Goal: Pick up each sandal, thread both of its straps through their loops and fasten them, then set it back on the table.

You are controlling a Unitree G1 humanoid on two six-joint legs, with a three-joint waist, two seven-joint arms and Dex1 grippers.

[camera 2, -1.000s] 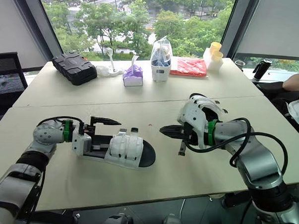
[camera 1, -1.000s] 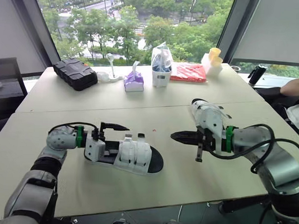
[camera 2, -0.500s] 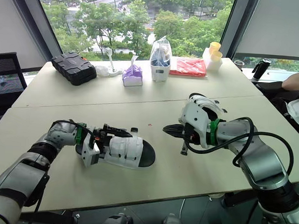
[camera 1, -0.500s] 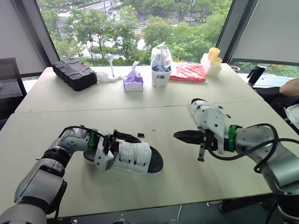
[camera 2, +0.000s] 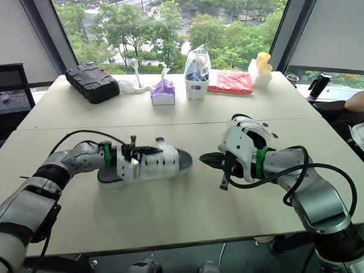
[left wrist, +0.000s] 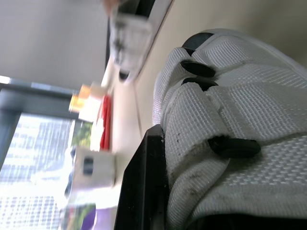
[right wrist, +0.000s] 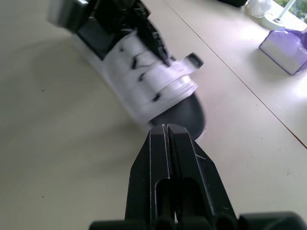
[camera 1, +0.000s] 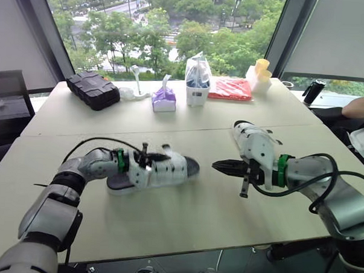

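nothing can be read: no text, label, brand, number or sign shows legibly on the sandal or on anything else on the worktop.

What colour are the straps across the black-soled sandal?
White woven straps on the black-soled sandal; left wrist view shows them best.
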